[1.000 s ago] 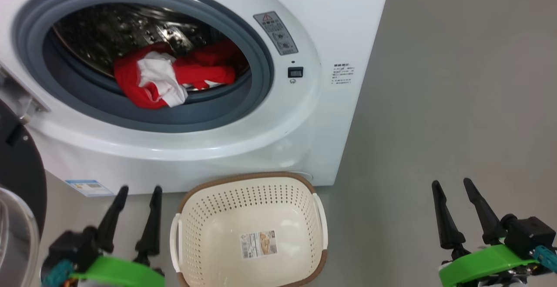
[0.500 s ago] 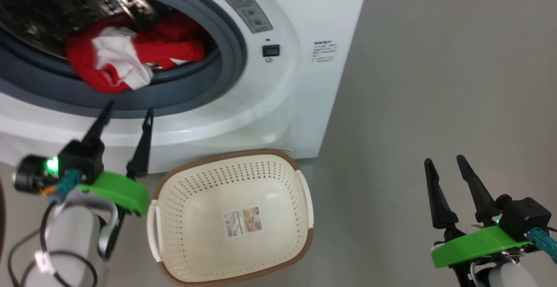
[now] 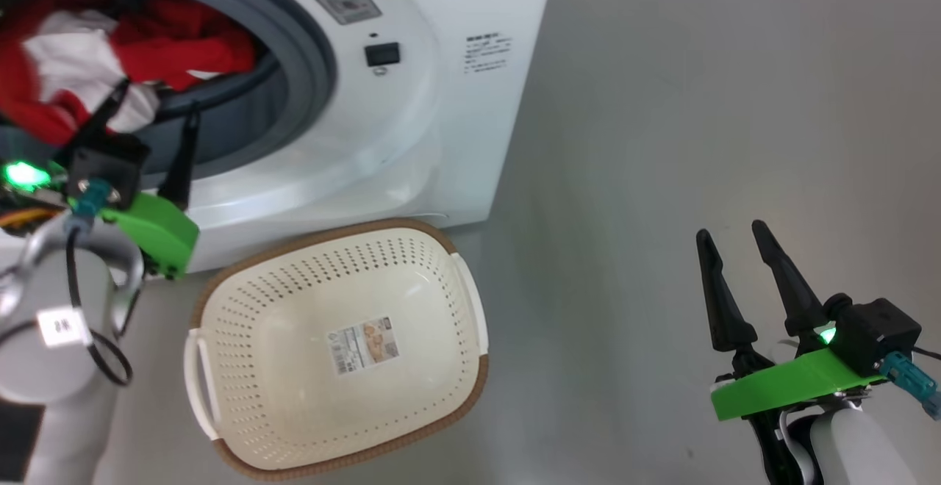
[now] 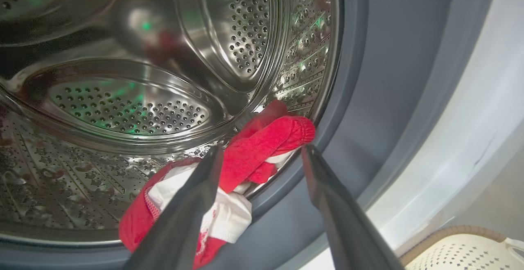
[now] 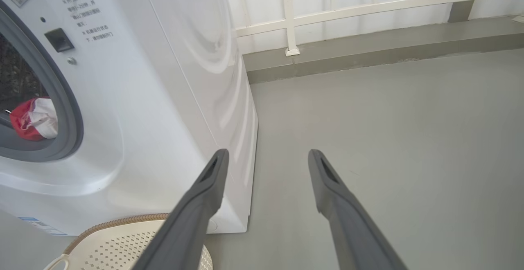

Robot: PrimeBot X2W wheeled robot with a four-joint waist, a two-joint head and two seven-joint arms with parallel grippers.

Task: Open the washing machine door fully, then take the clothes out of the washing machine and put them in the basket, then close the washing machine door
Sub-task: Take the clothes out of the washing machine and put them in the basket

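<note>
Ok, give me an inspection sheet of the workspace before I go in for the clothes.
Surface: grey floor, smooth.
Job's things: washing machine opening uncovered; red-and-white clothes lie at the front lip of the drum; basket on the floor before the machine, holding only a sticker.
Clutter: nothing seen.
End effectors: left end effector open at the drum mouth, fingers either side of a red fold, contact unclear; right end effector open over the floor, holding nothing.
Cables: black cable loops along the left forearm.
Surroundings: white railing and a kerb beyond the machine.
</note>
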